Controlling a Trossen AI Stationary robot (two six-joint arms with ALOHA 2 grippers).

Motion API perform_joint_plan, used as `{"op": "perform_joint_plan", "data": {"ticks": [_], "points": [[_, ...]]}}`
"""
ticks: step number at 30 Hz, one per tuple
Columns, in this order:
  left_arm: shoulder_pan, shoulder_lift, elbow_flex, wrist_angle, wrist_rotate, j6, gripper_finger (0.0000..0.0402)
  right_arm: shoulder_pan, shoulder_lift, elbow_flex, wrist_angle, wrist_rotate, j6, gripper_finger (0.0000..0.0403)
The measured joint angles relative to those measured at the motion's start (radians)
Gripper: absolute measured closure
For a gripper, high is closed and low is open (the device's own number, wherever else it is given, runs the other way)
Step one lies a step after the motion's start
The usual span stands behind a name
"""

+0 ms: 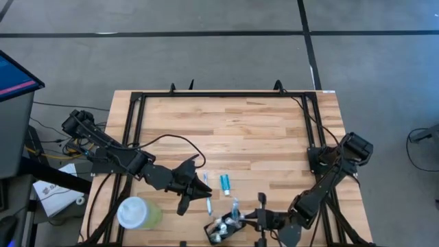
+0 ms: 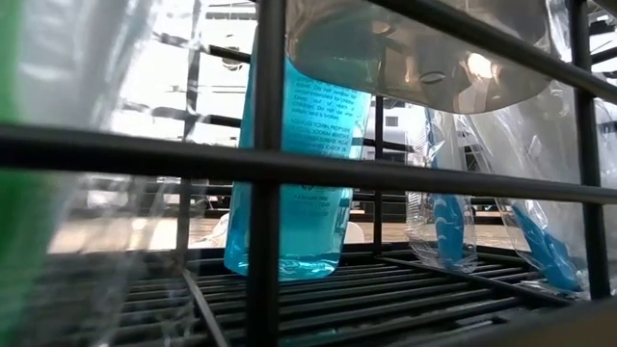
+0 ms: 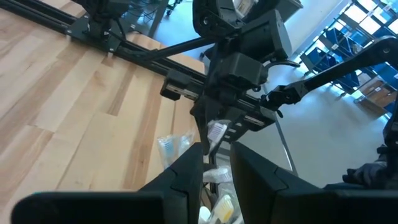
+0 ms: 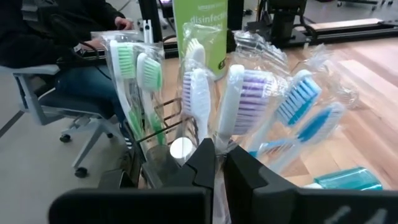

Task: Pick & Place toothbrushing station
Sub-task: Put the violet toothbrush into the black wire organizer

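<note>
The black holder (image 1: 221, 231) stands near the table's near edge with several wrapped toothbrushes (image 4: 193, 87) upright in it. My right gripper (image 1: 259, 221) is at its right side, shut on one white toothbrush with purple bristles (image 4: 235, 99). A teal tube (image 1: 224, 182) lies flat on the wood beyond the holder. My left gripper (image 1: 200, 191) is left of the tube, part open high above a wrapped white-and-blue toothbrush (image 1: 206, 184) on the table. My left gripper has nothing between its two fingers (image 3: 186, 177); white wrapping (image 3: 215, 175) shows beyond the gap. My right gripper pinches the wrapped handle (image 4: 220, 146) of the purple-bristled toothbrush below its head. The fingers come level from the table's right. The brush stands upright among the others.
A pale green cup with a white lid (image 1: 136, 213) stands near the table's near left corner. A black frame (image 1: 219, 94) runs round the table. In the low view, wire bars (image 2: 265, 164), a blue bottle (image 2: 289, 183) and wrapped brushes fill the picture. A seated person (image 4: 68, 37) is beyond the table.
</note>
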Motion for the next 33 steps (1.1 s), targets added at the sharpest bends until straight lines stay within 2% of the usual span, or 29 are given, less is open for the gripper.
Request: {"op": "perform_joint_plan", "data": {"ticks": [4,23,28,33], "points": [[0.0,0.0,0.0,0.0,-0.001,0.0,0.0325,-0.017,0.0,0.0,-0.017,-0.042,0.003,0.0391],[0.001,0.0,0.0,-0.001,0.001,0.009,0.0325,-0.046,0.001,0.001,-0.07,-0.096,0.022,0.0334],[0.005,0.0,0.0,-0.001,0.001,0.009,0.0325,-0.046,0.001,0.001,-0.027,-0.142,0.029,0.0303],[0.005,0.0,0.0,-0.001,0.002,0.006,0.0325,-0.048,0.001,0.001,-0.026,-0.188,0.122,0.0255]]}}
